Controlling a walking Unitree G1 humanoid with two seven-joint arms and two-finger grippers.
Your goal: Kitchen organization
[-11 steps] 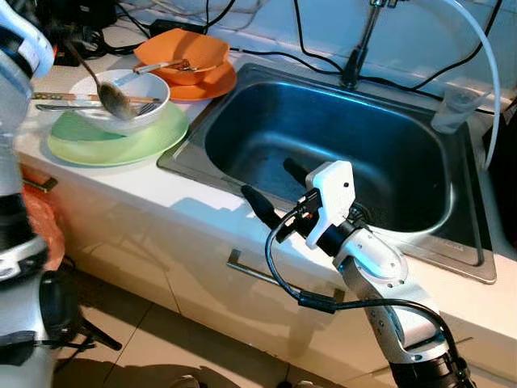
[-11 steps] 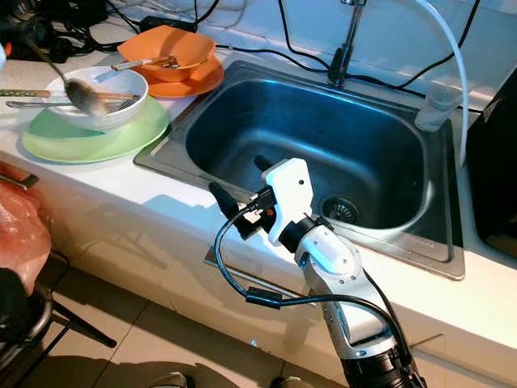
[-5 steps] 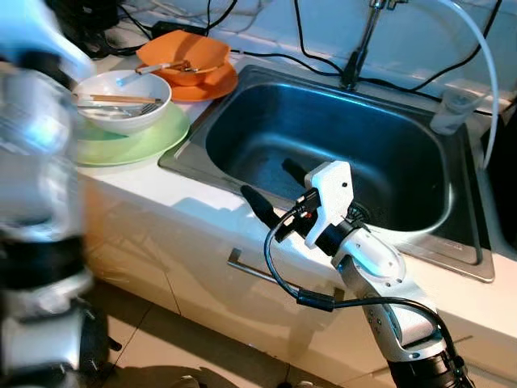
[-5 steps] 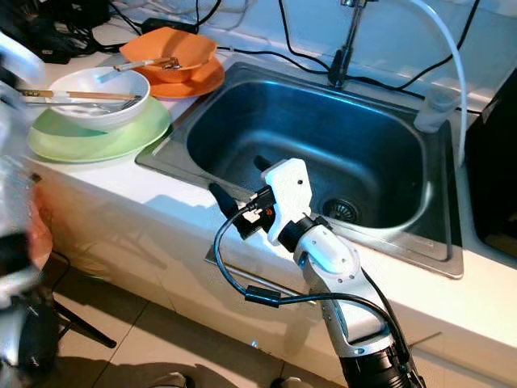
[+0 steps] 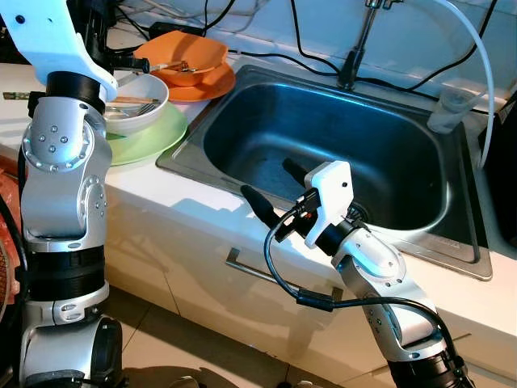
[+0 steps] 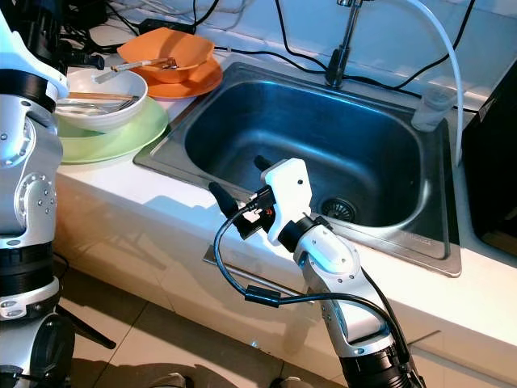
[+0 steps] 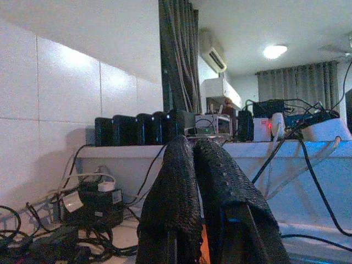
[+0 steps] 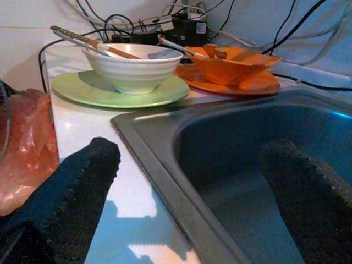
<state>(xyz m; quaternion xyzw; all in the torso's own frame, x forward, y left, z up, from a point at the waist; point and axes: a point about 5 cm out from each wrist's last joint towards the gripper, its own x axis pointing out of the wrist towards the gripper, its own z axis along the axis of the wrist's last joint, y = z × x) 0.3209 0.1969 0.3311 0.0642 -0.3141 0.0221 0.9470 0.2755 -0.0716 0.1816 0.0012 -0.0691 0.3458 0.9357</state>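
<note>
Your left gripper (image 7: 193, 192), fingers pressed together and empty, has just moved at a steady height above the white bowl (image 5: 133, 101), leaving the cutlery (image 6: 93, 99) resting inside it on the green plate (image 5: 149, 137). Your right gripper (image 5: 275, 190) still hovers spread over the sink (image 5: 323, 145) front edge, so that transfer looks finished.
</note>
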